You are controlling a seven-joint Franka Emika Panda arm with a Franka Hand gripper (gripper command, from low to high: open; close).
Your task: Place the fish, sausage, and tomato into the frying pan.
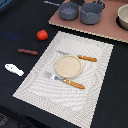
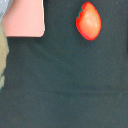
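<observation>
In the exterior view the red tomato [image 1: 42,34] lies on the dark table, left of the placemat. The dark reddish-brown sausage [image 1: 27,51] lies below it, and the white fish [image 1: 14,69] lies nearer the left edge. The dark grey frying pan [image 1: 69,10] stands on the pinkish board [image 1: 85,26] at the top, with its thin handle pointing to the exterior view's left. The wrist view looks down on the tomato [image 2: 88,20] on dark tabletop, with a corner of the board [image 2: 22,20] beside it. Neither the arm nor the gripper fingers show in either view.
A taller grey pot [image 1: 91,13] stands beside the pan and a beige-rimmed bowl [image 1: 123,17] at the board's right end. A striped placemat [image 1: 35,82] holds a tan plate [image 1: 67,66], an orange-handled knife [image 1: 86,58] and a fork [image 1: 65,81].
</observation>
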